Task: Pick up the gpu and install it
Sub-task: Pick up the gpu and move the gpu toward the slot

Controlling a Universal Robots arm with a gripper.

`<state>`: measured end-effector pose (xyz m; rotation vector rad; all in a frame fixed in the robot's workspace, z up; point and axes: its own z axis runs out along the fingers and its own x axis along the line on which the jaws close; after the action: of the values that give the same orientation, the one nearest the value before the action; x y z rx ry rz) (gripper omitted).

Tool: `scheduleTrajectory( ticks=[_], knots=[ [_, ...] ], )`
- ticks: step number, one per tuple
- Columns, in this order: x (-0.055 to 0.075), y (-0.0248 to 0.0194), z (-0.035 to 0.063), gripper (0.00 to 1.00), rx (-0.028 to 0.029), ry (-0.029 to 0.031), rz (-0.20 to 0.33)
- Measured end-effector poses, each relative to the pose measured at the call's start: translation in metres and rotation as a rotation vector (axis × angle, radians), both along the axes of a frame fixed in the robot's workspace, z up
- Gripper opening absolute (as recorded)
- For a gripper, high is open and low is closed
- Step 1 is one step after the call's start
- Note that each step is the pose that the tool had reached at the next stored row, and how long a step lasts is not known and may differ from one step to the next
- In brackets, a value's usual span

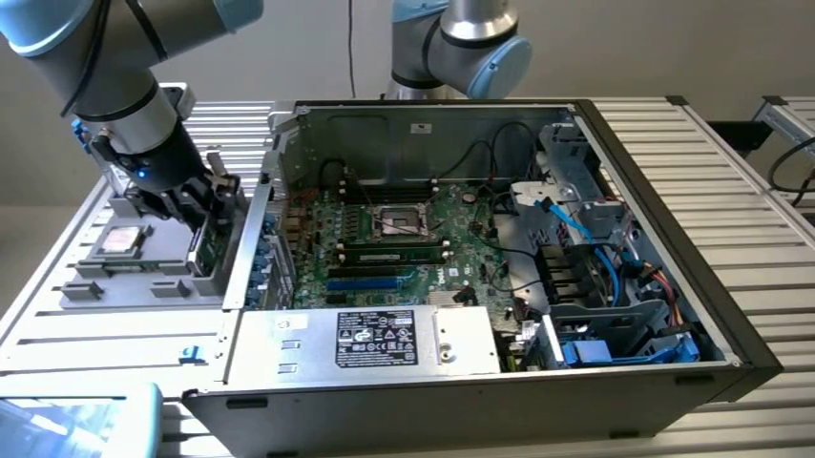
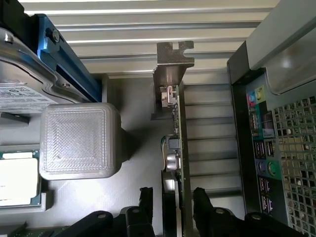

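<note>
Green gpu (image 2: 180, 148) on edge between the gripper's (image 2: 174, 206) open fingers (image 2: 147, 202), long axis running straight away from them.

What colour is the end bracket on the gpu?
Silvery grey metal; the end bracket of the gpu shows best in the wrist view.

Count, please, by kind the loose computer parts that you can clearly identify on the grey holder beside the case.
gpu: 1
CPU: 1
hard drive: 1
RAM stick: 1
Total: 4
</note>
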<state>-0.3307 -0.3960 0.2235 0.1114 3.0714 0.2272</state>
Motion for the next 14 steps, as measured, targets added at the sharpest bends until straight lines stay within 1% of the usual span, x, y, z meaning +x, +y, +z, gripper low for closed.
scheduleTrajectory(
  ticks=[2,3,4,12,14],
  knots=[
    [0.0,0.0,0.0,0.35,0.0,0.0,0.0],
    [0.0,0.0,0.0,0.35,0.0,0.0001,0.0],
    [0.0,0.0,0.0,0.29,0.0,0.0,0.0],
    [-0.0002,0.0,0.0005,0.28,0.0005,-0.0001,0.0],
    [-0.0003,0.0,0.0072,0.28,0.0015,0.0,0.0]
  ],
)
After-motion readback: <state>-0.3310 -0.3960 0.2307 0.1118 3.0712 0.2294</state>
